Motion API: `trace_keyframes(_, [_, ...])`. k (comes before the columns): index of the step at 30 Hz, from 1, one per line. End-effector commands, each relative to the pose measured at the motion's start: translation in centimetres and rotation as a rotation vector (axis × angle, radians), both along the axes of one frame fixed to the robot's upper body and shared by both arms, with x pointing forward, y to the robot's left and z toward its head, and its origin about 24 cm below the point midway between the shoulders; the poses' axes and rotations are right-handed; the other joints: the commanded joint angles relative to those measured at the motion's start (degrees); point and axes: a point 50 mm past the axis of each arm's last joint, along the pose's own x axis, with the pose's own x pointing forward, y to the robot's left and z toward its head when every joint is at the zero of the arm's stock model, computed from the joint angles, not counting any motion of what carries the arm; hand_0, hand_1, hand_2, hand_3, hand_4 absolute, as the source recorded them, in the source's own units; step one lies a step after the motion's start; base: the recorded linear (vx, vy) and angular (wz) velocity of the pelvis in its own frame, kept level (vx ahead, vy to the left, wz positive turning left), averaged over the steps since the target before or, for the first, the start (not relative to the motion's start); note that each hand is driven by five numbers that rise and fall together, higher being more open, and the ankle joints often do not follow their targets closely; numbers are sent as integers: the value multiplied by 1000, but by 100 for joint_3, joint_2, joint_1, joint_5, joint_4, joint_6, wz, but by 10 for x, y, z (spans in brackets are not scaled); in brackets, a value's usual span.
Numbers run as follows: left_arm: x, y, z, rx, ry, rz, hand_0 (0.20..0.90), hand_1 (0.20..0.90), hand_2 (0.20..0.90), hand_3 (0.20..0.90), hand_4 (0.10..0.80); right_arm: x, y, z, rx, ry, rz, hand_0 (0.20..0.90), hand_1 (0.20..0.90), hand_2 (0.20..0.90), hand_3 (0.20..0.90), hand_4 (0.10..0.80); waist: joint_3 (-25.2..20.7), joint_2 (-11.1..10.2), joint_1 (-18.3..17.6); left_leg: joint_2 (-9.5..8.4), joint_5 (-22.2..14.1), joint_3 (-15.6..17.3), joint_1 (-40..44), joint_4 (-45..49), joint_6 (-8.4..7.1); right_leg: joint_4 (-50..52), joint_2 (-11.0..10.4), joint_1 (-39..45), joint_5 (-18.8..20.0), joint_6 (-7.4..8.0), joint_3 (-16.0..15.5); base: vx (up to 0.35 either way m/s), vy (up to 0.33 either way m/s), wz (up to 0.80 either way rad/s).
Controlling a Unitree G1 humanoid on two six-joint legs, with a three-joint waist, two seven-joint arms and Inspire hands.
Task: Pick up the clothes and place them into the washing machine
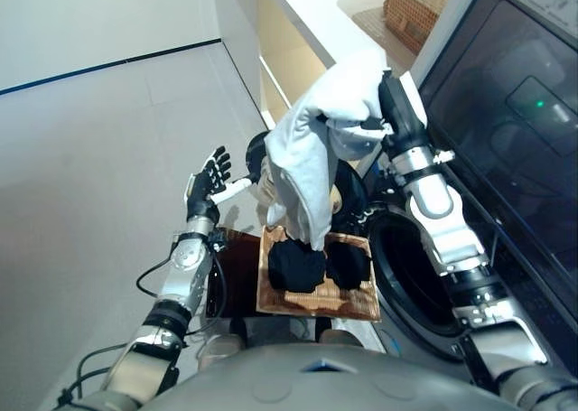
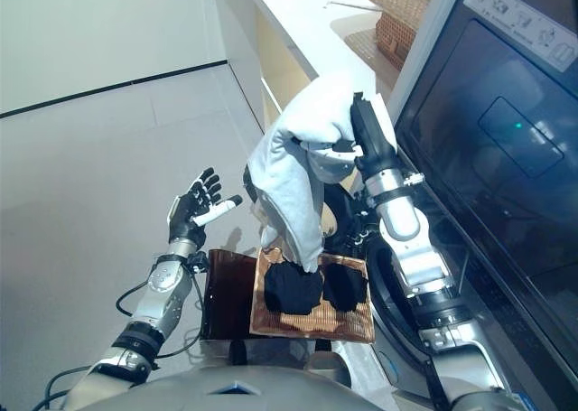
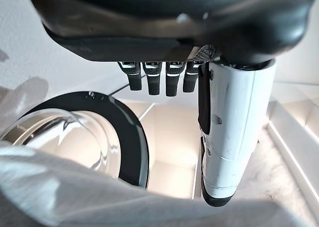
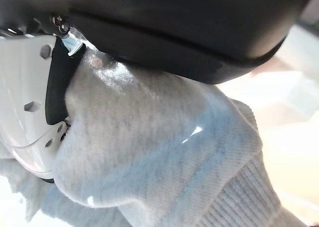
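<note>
Nearest the robot, a wicker tray holds two dark garments, not yet picked up, beside the washing machine's round opening. Above them a pale grey sweatshirt hangs lifted clear of the tray, bunched in the right hand, whose thumb and fingers clamp the cloth. The left hand is held out to the side over the floor, fingers spread and empty. Farther back, a woven basket sits on a white counter. The carrying step appears under way; next the left hand needs to come in and take hold of the hanging sweatshirt.
</note>
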Motion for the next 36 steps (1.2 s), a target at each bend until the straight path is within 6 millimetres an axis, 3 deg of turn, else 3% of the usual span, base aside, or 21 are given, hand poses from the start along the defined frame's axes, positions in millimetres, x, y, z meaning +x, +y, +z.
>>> trace_keyframes(1, [29, -4, 33, 13, -164, -58, 900, 900, 900, 900, 800, 3, 14, 89, 84, -391, 78, 200, 200, 200, 200, 300, -632, -280, 213, 214, -262, -118, 141, -44, -377, 87, -191, -194, -10, 133, -153, 0, 0, 0])
trace_keyframes(12, [20, -32, 24, -160, -97, -117, 900, 900, 900, 900, 800, 11, 16, 101, 56, -411, 35, 200, 200, 200, 200, 300, -594, -284, 250, 200, -251, -138, 112, -44, -351, 85, -194, -219, 20, 126, -156, 0, 0, 0])
trace_keyframes(25, [22, -69, 47, -68, -188, -255, 900, 900, 900, 900, 800, 17, 11, 114, 3, -469, -69, 200, 200, 200, 200, 300, -531, -313, 271, 220, -244, -163, 62, -44, -339, 69, -187, -245, 27, 117, -160, 0, 0, 0])
trace_keyframes(36, [22, -93, 60, -124, -219, -331, 900, 900, 900, 900, 800, 20, 12, 116, -1, -476, -91, 200, 200, 200, 200, 300, -498, -314, 248, 227, -237, -170, 50, -43, -329, 81, -193, -283, 41, 122, -148, 0, 0, 0])
